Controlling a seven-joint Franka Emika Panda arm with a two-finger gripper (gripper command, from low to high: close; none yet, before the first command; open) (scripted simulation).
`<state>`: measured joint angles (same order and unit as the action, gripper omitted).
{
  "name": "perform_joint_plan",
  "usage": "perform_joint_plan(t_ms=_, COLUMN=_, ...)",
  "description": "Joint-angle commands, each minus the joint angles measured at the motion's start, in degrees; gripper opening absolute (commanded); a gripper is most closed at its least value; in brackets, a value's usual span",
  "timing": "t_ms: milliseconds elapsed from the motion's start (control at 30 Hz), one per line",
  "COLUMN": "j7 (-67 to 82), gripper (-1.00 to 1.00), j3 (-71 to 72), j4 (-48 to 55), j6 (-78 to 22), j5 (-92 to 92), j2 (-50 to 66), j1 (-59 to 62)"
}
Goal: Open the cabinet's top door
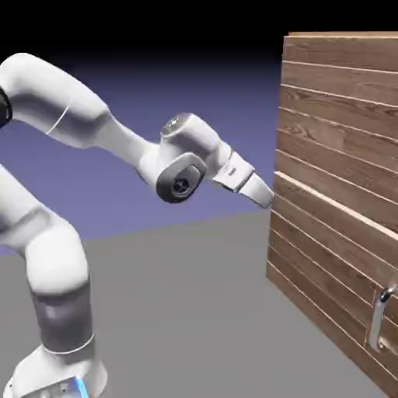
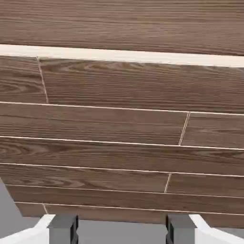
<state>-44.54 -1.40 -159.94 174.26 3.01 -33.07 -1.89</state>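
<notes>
End effector (image 1: 268,198) spread wide, holding nothing, tips just at the cabinet (image 1: 342,116) front near the pale seam. Top door (image 1: 350,93) straight ahead and above it; its handle not in view. Risk: fingers jam into planks, no grip on any handle.

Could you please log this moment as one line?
gripper: open, empty | at brown plank cabinet front | top door: shut
</notes>
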Motion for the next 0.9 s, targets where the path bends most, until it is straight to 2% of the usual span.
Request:
perform_joint_plan(t_ms=0, j7=-1.7, gripper=0.00, j3=-1.2, j4=0.9, j6=0.2, j5=2.5, j2=-0.3, j1=-1.0)
perform_joint_plan(t_ms=867, j7=-46.7, gripper=0.00, j3=-31.3, j4=23.7, j6=5.7, j5=67.3, j2=-9.2, j1=-27.0)
